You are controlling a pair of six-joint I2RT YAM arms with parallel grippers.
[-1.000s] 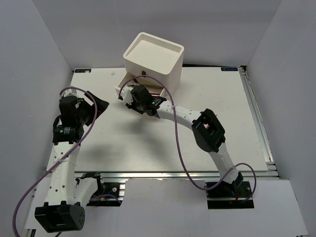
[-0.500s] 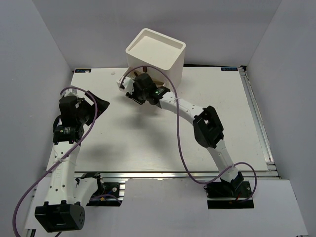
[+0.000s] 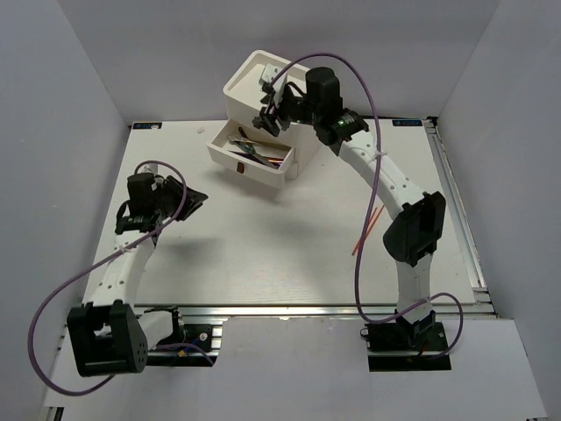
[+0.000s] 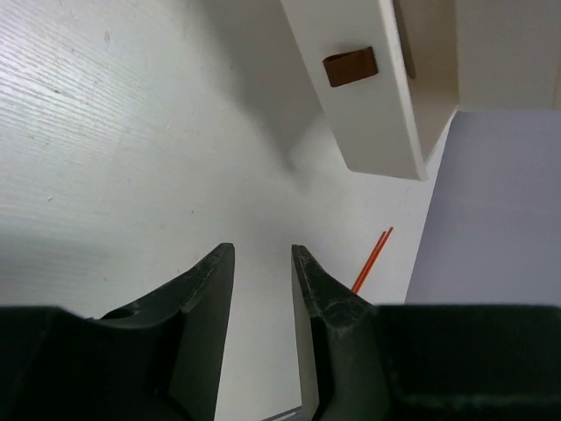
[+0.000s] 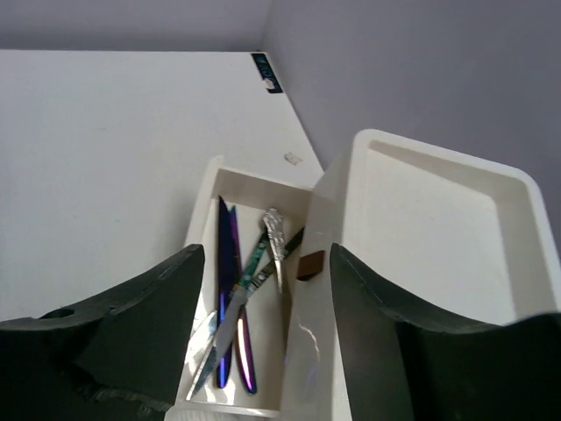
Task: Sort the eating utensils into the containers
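I'm running both arms with nothing in hand. The left claw (image 4: 260, 254) hangs over the bare tabletop (image 3: 289, 254) with its jaws only a narrow gap apart and nothing between them. The right claw (image 5: 266, 254) sits high by the front edge of the white unit (image 3: 244, 88), its jaws spread wide and also empty, looking down into the one drawer (image 3: 263, 174) that stands pulled out. In that drawer I can see a loose bundle of utensils. There are purple-blue knives (image 5: 230, 298) along the left side, a teal-handled piece (image 5: 259, 259) crossing them and a silver handle (image 5: 276, 241) on top. I can't count them all. The left wrist view shows the drawer's dark red pull (image 4: 351, 66). What looks to be left outside are the two orange chopsticks (image 3: 368, 230), lying close together on the tabletop well to the right of the drawer, nearer the right arm. I can't tell whether they touch each other. I judge them light, stiff and very thin, so weight is no worry, but they lie flat and will likely roll or skid if a jaw nudges them sideways. I'd close across both near their middle with the tips right down at the tabletop, so the pair stays level and doesn't swing. A grip at one end would probably let them droop or scissor apart on the way to the drawer.
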